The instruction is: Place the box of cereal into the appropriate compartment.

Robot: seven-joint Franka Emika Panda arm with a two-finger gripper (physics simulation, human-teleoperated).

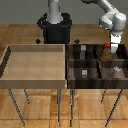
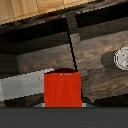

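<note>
In the exterior view the arm reaches over the far corner of the dark bin [image 1: 71, 75] on the exterior view's right, well apart from the pale tray [image 1: 9, 70]. The gripper [image 1: 113, 49] hangs just above the far cell [image 1: 120, 54] on that side, with a speck of red-orange at its tip, the box [image 1: 107, 46], which seems to be carried there; it is too small to tell how the jaws stand. Small grey blocks sit in the dark bin's left-hand cells. In the wrist view the box [image 2: 62, 89] fills the lower middle, close under the camera and apparently pinched by the gripper, the fingertips showing on either side of it. Behind it runs a dark divider [image 2: 73, 45], and a round pale object [image 2: 120, 59] lies in the neighbouring cell. Because the box sits almost in line with that divider, I judge the care now is to shift fully over one cell before lowering, keep the box upright, descend until it nears the floor, and only then let go, so it neither catches the wall nor tips.
</note>
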